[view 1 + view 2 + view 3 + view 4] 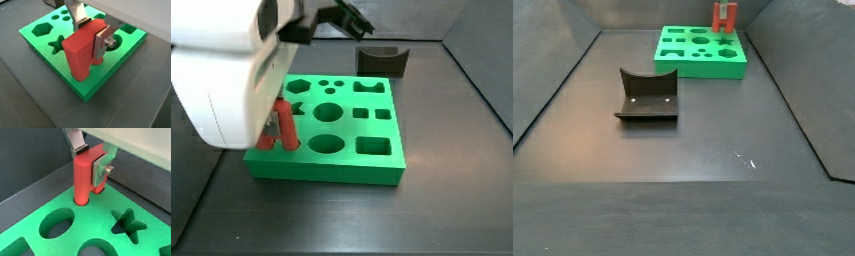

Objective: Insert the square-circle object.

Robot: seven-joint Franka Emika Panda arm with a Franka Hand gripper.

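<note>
The robot's hand (pixel 94 31) grips the red forked piece (pixel 81 52) near its upper end, the 2 silver fingers (pixel 100 168) pressed flat against opposite faces of the piece. The piece stands upright over the green block (pixel 50 45), its 2 legs reaching down into holes at one corner of the block; in a wrist view (pixel 85 178) the rounded leg sits inside a circular opening. How deep the legs have gone cannot be told.

In a side view the red piece (pixel 283 126) shows at the block's edge, partly hidden behind the white arm (pixel 231 75). The green block (pixel 372 170) carries other cut-outs across its top, among them a star (pixel 128 223), an oval (pixel 57 223) and a hexagon (pixel 42 30).

In a side view the hand (pixel 726 5) is above the far corner of the block (pixel 700 66), the piece (pixel 724 20) standing upright. A dark grey bracket (pixel 647 98) stands well apart from the block on the dark surface (pixel 687 150).
</note>
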